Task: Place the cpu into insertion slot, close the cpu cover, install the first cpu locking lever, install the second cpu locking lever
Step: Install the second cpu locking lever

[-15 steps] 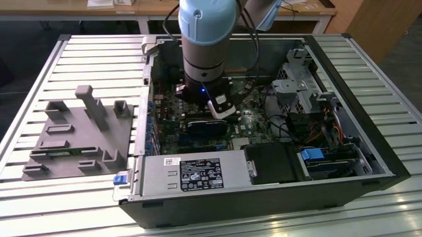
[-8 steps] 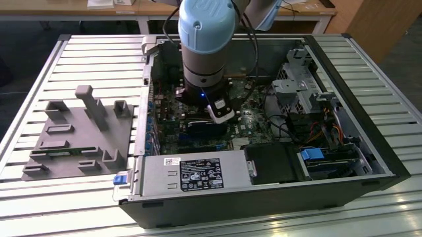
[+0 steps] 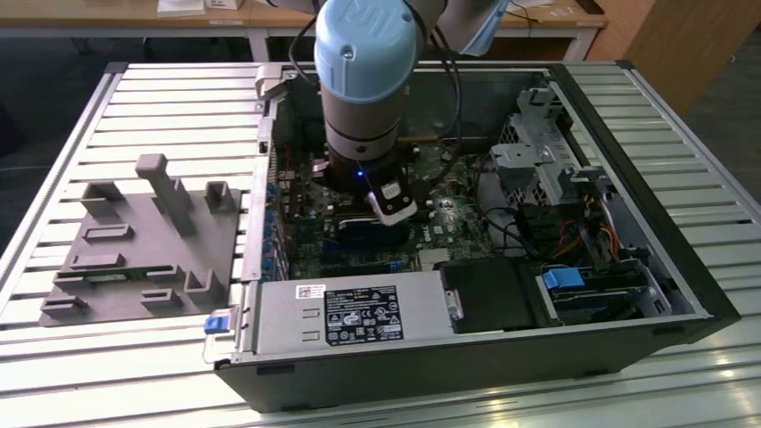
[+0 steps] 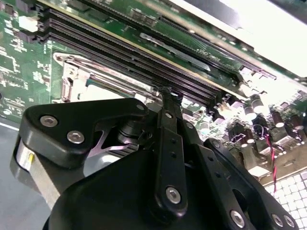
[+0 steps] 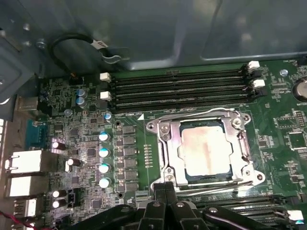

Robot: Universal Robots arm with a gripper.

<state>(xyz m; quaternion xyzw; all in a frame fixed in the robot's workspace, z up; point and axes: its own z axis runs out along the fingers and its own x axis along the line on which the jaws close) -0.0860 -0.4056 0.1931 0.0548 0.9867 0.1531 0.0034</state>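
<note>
- I am looking down at the green board [image 5: 86,143] inside the computer case [image 3: 476,366].
- The cpu [image 5: 204,148] is already lying flat in the insertion slot [image 5: 181,158], near the board's edge where the long black memory slots [image 5: 177,88] are running.
- The cpu cover [image 5: 168,143] is lying down over it, and the chip's pale face is showing through the window.
- So I think I am working on the locking levers now.
- The gripper [image 5: 165,188] is hanging low, just beside the slot's side that faces a bank of memory slots.
- Its two fingers are pressed together, and I am seeing nothing held between them.
- A thin wire lever [image 5: 216,188] is running along that side, close to the fingertips. I cannot tell if they are touching it, or if it is hooked.
- I am guessing the lever step needs a slow push down and sideways, so the wire slides under its hook without scraping the board.
</note>
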